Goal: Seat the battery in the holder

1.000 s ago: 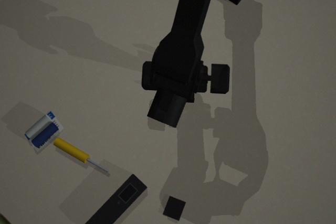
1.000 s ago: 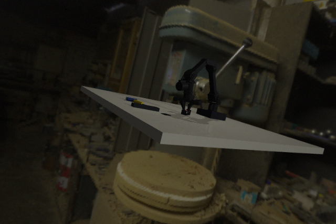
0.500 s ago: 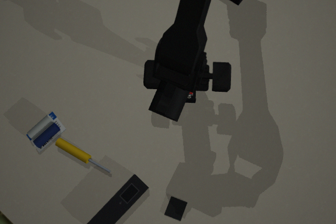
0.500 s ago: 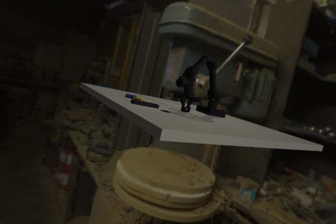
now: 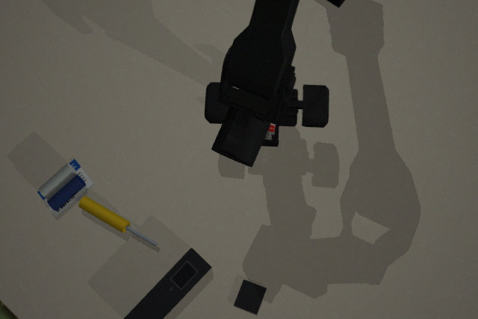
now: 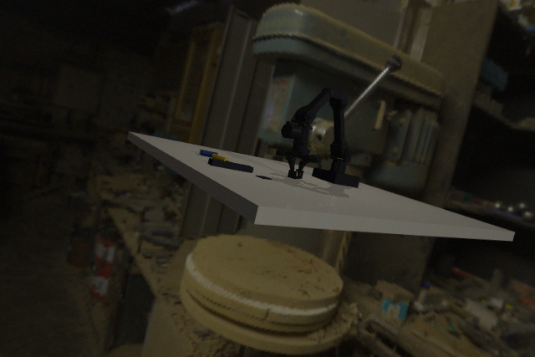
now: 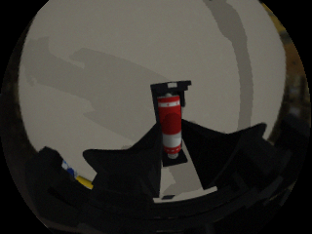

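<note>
The jaws are clenched on the battery (image 7: 171,125), a red cylinder with white bands, seen down the middle of the wrist view. It lies along a dark holder (image 7: 172,124) whose far end shows as a black crosspiece just past the battery's tip. Whether the battery actually rests in the holder or hangs just above it cannot be told from this angle.

From the top view the arm (image 5: 269,37) reaches down from the upper edge and covers nearly everything beneath it; only a sliver of the battery (image 5: 272,128) peeks out red and white at the side of the wrist housing. The exterior view shows the jaws (image 6: 296,172) low, close to the pale surface (image 6: 345,210), with the arm's base (image 6: 337,176) just beside them.

Well apart, toward the lower left of the top view, lies a small pack with a white and a blue cylinder (image 5: 64,187). A yellow-handled screwdriver (image 5: 116,220) lies just beside it (the metal tip points away from the pack). Further along sits a long black slab with an outlined rectangle (image 5: 172,288), and near that a small black square block (image 5: 249,296).
</note>
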Tool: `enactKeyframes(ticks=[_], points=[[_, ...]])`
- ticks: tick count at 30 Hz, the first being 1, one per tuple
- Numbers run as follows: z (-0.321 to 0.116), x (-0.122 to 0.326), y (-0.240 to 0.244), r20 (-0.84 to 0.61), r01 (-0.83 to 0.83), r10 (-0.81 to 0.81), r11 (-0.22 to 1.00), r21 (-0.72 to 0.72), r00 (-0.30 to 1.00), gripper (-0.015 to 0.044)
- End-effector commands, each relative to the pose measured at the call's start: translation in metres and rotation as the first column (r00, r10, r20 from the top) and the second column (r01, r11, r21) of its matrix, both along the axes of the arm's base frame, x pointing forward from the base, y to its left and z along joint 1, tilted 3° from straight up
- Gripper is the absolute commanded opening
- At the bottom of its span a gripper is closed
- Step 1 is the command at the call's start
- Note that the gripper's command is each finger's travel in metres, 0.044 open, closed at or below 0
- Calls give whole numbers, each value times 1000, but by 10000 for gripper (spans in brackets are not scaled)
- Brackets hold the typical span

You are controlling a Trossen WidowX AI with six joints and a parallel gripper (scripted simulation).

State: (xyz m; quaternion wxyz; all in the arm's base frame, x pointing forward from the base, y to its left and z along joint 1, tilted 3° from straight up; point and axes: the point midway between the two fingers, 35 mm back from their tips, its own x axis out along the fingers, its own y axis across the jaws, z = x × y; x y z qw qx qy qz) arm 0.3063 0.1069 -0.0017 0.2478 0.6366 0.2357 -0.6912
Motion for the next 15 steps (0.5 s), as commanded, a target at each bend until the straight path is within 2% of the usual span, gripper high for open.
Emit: enactKeyframes(ticks=[1, 15], points=[[0, -4, -2, -1, -7, 7, 1000, 3, 1000, 79], [0, -6, -3, 2, -7, 7, 1000, 1, 1000, 79]])
